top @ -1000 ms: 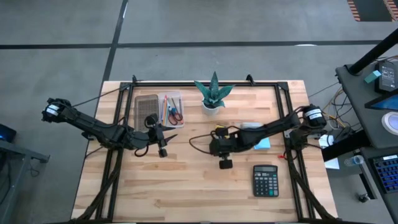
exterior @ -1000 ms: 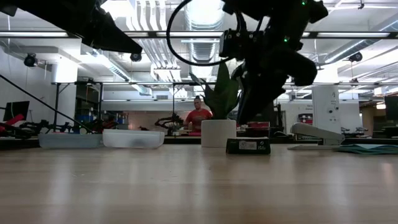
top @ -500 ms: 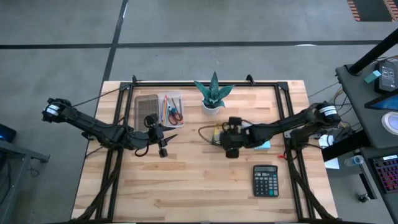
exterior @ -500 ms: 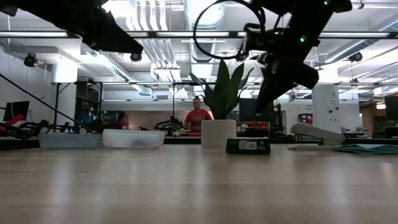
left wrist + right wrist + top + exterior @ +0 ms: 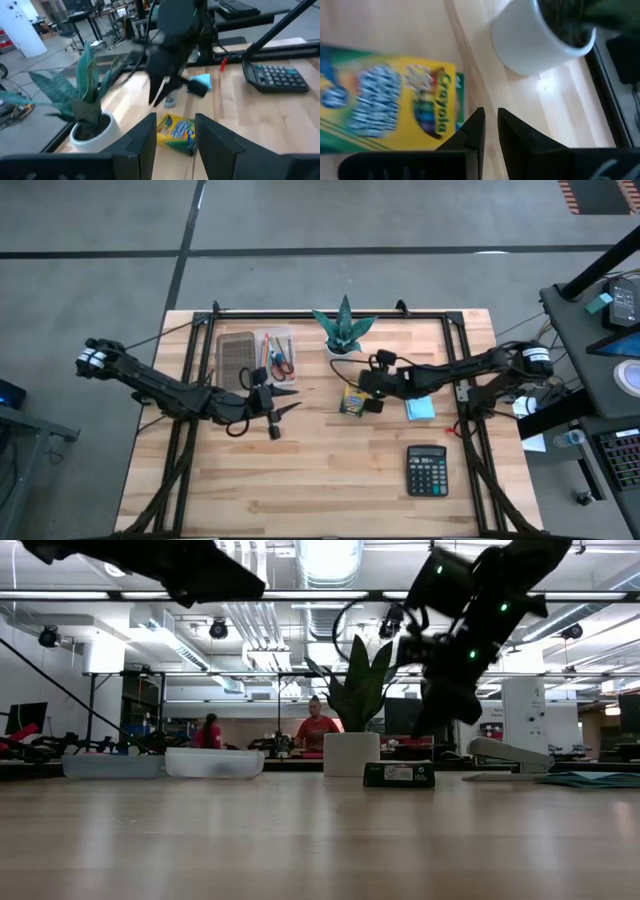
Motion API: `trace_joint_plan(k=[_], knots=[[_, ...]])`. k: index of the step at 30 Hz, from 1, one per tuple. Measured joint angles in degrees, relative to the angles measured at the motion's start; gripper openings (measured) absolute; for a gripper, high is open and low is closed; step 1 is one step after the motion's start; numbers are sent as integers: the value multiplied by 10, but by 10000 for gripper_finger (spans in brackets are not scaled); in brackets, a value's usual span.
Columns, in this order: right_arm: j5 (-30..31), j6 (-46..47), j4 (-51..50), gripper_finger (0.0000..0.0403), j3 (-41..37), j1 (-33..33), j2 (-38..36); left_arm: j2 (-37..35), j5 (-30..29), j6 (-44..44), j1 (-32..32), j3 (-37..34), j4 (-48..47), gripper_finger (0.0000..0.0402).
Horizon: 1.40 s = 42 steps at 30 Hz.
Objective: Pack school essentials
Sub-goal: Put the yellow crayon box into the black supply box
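While you scan from the left edge of the table (image 5: 200, 500), note the broad bare wood along the front, clear across to the calculator (image 5: 427, 469) near the front right corner. Your left gripper (image 5: 276, 402) hangs over the left-centre of the table, just in front of the two clear trays (image 5: 238, 353); its wrist view shows the fingers (image 5: 145, 142) only partly open and empty. The right-hand tray holds the red-handled scissors (image 5: 284, 364) and thin pencils (image 5: 264, 356). Since the earlier frame this gripper has shifted slightly toward the table's middle. At centre rear stands the plant in a white pot (image 5: 343, 330), with the yellow-green crayon box (image 5: 351, 401) lying flat just in front of it, apart from the pot. The box reads bright yellow with green trim, its printed face up and the Crayola name legible in the right wrist view (image 5: 385, 112). Your right gripper (image 5: 368, 387) hovers above the box's pot-side end; its fingers (image 5: 477, 131) stand narrow, a slim gap between them, gripping nothing. A second ago it sat over the middle of the table; it has since drawn back toward the pot. Right of it lie the light-blue sticky-note pad (image 5: 421, 409) and a stapler (image 5: 505, 753), with open wood beyond to the right edge.
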Motion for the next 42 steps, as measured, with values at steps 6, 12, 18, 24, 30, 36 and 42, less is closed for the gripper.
trace_joint_plan(k=[6,12,18,24,30,36,42], knots=[[-30,-19,0,43,2,-14,43,15,2,5,0,13,-1,116],[-102,2,17,43,2,-8,63,18,1,8,0,13,0,116],[-209,20,80,43,3,30,51,21,1,8,0,12,0,116],[-194,53,54,43,1,62,3,47,18,-18,0,12,3,116],[-194,101,58,43,-27,90,-40,137,44,-88,3,13,53,80],[-184,157,62,43,-54,113,-62,278,112,-114,14,63,98,7],[-149,211,68,43,-64,139,-57,393,174,-128,27,148,75,1]])
